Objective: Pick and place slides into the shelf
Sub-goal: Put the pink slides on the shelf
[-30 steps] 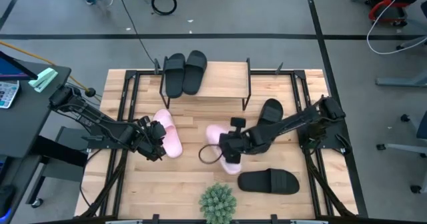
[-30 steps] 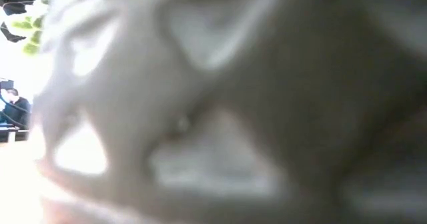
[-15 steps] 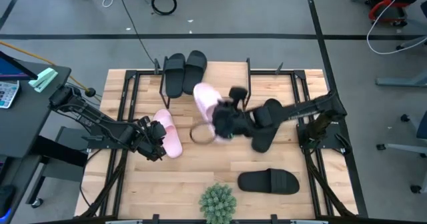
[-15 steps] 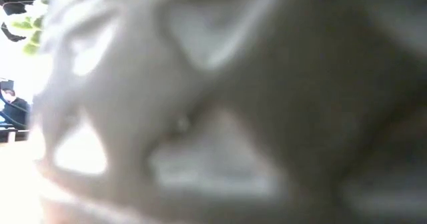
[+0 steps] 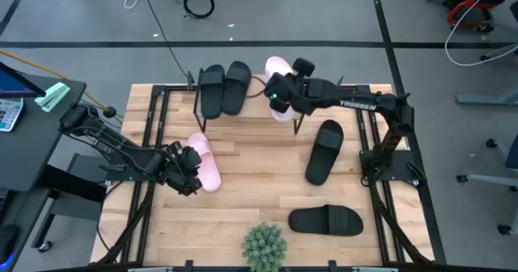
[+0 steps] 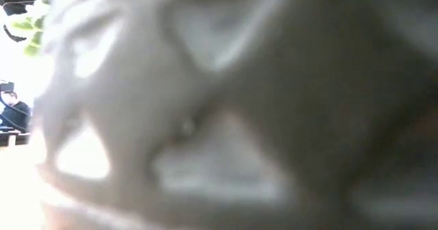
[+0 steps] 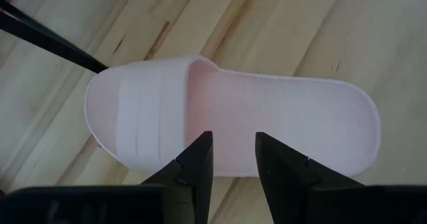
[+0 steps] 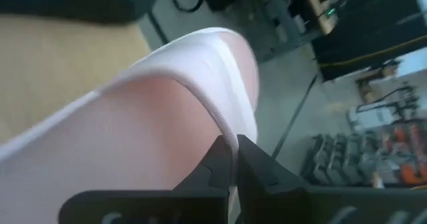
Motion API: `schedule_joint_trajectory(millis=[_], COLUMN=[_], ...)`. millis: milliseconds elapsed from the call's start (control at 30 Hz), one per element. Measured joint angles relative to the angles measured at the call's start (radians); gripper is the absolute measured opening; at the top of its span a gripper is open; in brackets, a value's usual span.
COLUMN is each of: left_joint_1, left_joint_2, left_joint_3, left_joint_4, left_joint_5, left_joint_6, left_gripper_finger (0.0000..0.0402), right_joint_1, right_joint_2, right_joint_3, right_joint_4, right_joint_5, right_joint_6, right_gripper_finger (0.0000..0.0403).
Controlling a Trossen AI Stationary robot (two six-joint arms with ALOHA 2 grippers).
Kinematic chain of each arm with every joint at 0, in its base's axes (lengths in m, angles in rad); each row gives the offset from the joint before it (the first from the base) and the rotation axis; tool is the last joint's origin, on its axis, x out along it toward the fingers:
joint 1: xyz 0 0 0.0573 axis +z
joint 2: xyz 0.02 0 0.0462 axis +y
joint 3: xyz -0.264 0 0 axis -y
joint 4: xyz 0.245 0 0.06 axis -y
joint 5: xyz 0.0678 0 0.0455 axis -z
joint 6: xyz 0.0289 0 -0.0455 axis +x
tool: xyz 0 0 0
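In the high view, my right gripper (image 5: 281, 91) is shut on a pink slide (image 5: 278, 66), held over the right end of the shelf (image 5: 263, 98). Two black slides (image 5: 212, 90) (image 5: 237, 85) lie on the shelf's plank top. The second pink slide (image 5: 206, 163) lies sole-down on the table. My open left gripper (image 5: 188, 163) is at its side. In the left wrist view its fingers (image 7: 200, 154) stand over the long edge of that slide (image 7: 280, 117). Two more black slides (image 5: 324, 150) (image 5: 325, 221) lie on the table. My right gripper pinches a thin white edge of the pink slide (image 8: 222, 121), just beside its strap (image 8: 217, 47), between its two fingers (image 8: 217, 159). The slide is lifted clear above the shelf. My left gripper: I cannot tell whether its fingertips touch the slide under them.
A green spiky plant (image 5: 264, 246) stands at the table's near edge. Black wire legs (image 5: 301, 102) rise at the shelf's corners. The low view is filled by a blurred pale thing close to the lens (image 6: 205, 107). Bare tabletop (image 5: 251, 183) lies between the pink and black slides.
My right gripper has lifted the pink slide off the table's middle and carried it up and toward the far edge, until it hangs over the shelf's right end. The arm has stretched out as it went. The left arm has kept still.
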Motion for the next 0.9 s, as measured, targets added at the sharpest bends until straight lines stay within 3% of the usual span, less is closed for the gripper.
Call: schedule_joint_trajectory(millis=[133,667,900], left_joint_1=[-0.001,-0.001,-0.001], left_joint_2=[0.0,0.0,0.0], left_joint_3=[0.0,0.0,0.0], left_joint_4=[-0.001,-0.003,-0.002], left_joint_5=[0.0,0.0,0.0], left_joint_6=[-0.018,-0.016,-0.016], left_gripper_finger=[0.0119,0.0117,0.0126], right_joint_1=[-0.039,-0.079,-0.08], right_joint_2=[0.002,0.0,0.0], right_joint_3=[-0.041,-0.195,-0.195], right_joint_4=[0.0,0.005,0.001], right_joint_5=[-0.042,0.021,0.015], right_joint_6=[0.002,0.033,0.035], right_gripper_finger=[0.0009,0.0012,0.0061])
